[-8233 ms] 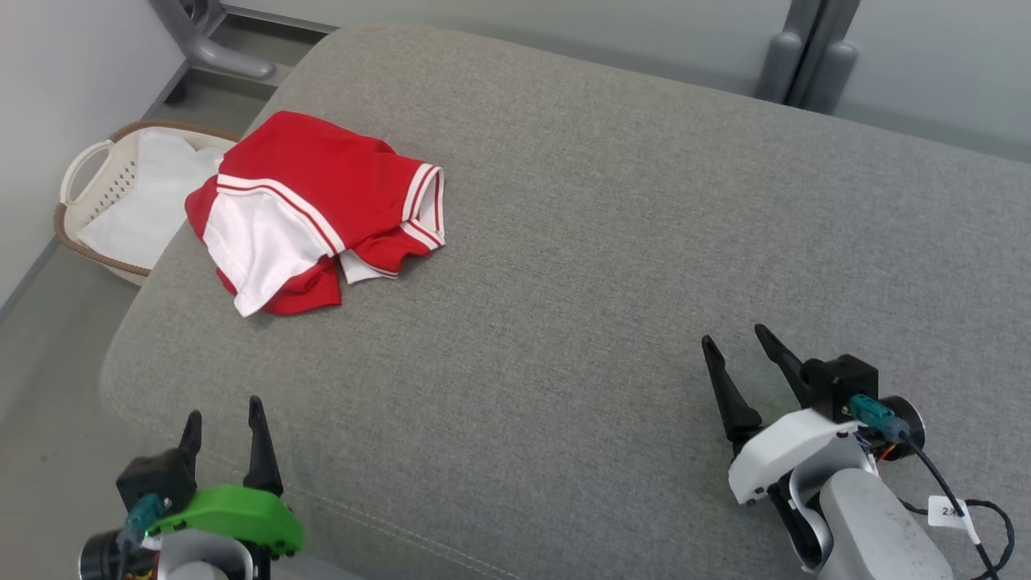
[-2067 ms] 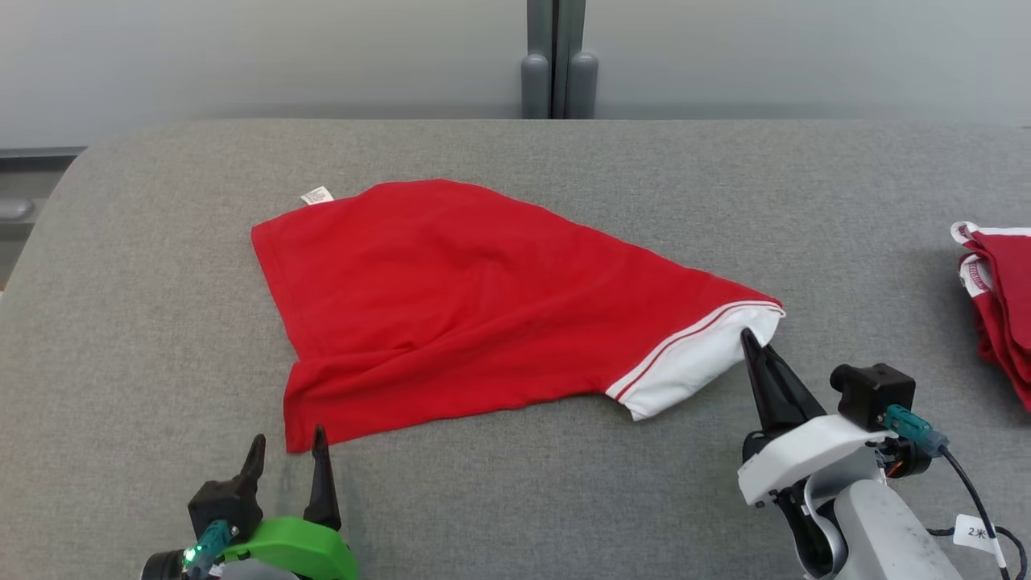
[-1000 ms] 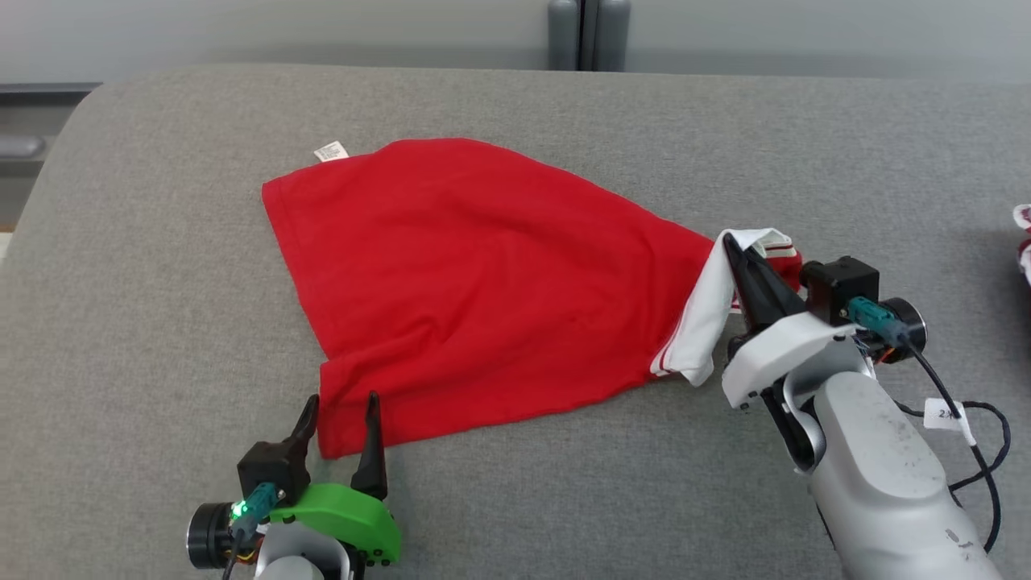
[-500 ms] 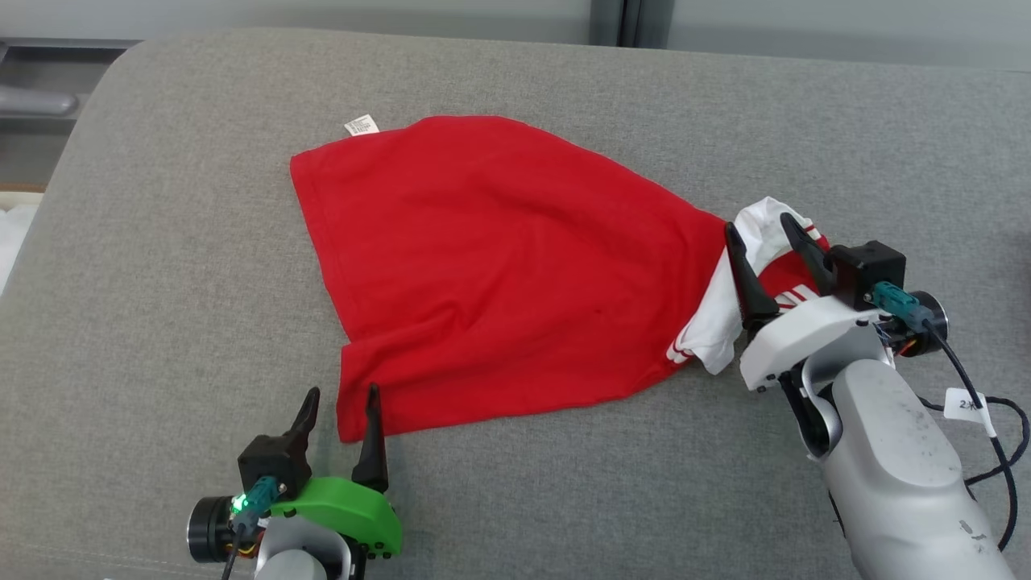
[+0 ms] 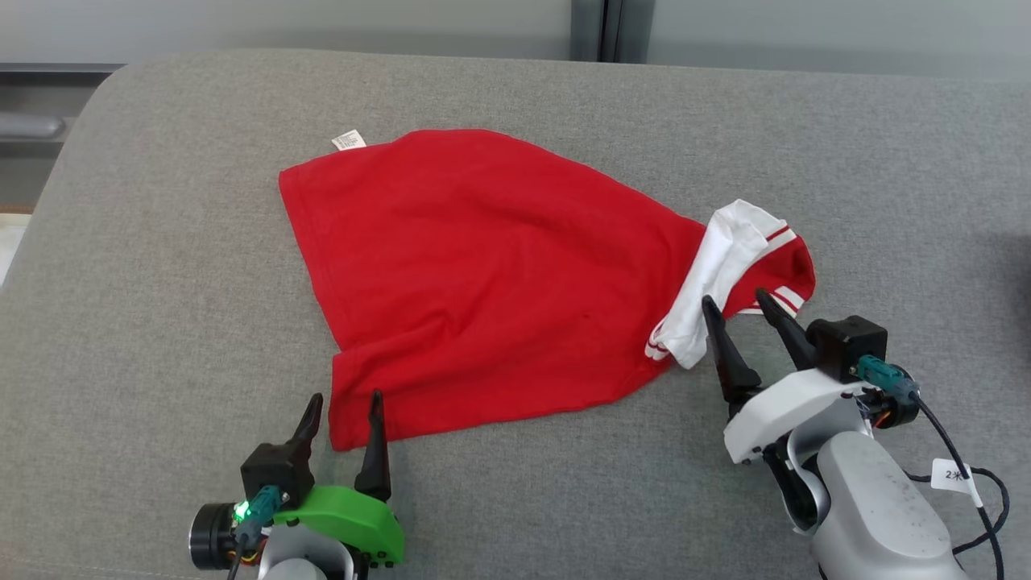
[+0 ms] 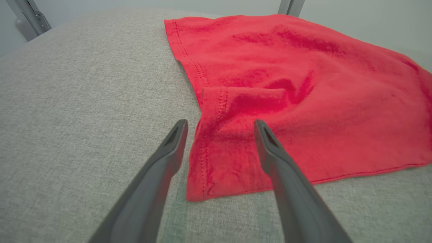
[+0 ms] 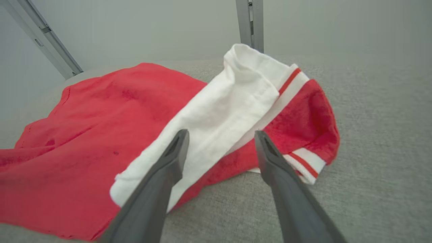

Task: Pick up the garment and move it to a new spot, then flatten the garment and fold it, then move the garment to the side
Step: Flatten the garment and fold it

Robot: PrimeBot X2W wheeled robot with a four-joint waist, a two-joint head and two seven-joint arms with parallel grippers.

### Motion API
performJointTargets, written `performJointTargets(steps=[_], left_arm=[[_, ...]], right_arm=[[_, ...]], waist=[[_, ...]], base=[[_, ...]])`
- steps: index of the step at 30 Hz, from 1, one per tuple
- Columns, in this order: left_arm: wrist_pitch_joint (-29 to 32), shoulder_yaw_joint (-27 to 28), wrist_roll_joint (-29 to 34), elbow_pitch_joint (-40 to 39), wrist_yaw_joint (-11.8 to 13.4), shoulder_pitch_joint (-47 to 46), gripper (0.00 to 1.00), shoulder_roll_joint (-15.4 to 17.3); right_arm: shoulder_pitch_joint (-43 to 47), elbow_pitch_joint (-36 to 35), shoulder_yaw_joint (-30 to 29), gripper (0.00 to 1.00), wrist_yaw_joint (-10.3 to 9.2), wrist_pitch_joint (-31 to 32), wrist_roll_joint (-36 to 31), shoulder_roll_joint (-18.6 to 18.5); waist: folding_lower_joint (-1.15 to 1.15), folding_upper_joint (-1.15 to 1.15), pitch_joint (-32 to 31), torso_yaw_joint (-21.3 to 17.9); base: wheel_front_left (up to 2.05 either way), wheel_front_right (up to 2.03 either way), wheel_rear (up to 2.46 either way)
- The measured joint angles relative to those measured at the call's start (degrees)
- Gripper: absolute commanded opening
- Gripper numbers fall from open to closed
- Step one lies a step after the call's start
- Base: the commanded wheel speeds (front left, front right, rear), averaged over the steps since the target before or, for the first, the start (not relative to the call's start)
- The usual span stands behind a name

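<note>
Red shirt (image 5: 483, 274): flat on grey couch (image 5: 161, 282) — sleeve (image 5: 741, 242) bunched, underside hidden.
Left gripper (image 5: 345, 397): jaws apart, at near corner.
Right gripper (image 5: 734, 298): jaws apart — empty.

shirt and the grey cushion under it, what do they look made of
Shirt: probably a soft cotton or cotton-blend knit, matte; it drapes limply, creases, and has a stitched hem. Cushion: likely woven upholstery fabric, matte, grey with a fine flecked weave; the fibre itself cannot be told.
</note>
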Motion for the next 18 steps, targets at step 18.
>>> performJointTargets(steps=[18], left_arm=[[0.0, -0.58, 0.13, 0.1, -0.22, -0.27, 1.0, 0.0]], right_arm=[[-3.21, 3.09, 0.74, 1.0, 0.0, 0.0, 2.21, -0.13]], waist=[[0.0, 0.0, 1.79, 2.46]], base=[[0.0, 0.0, 0.0]])
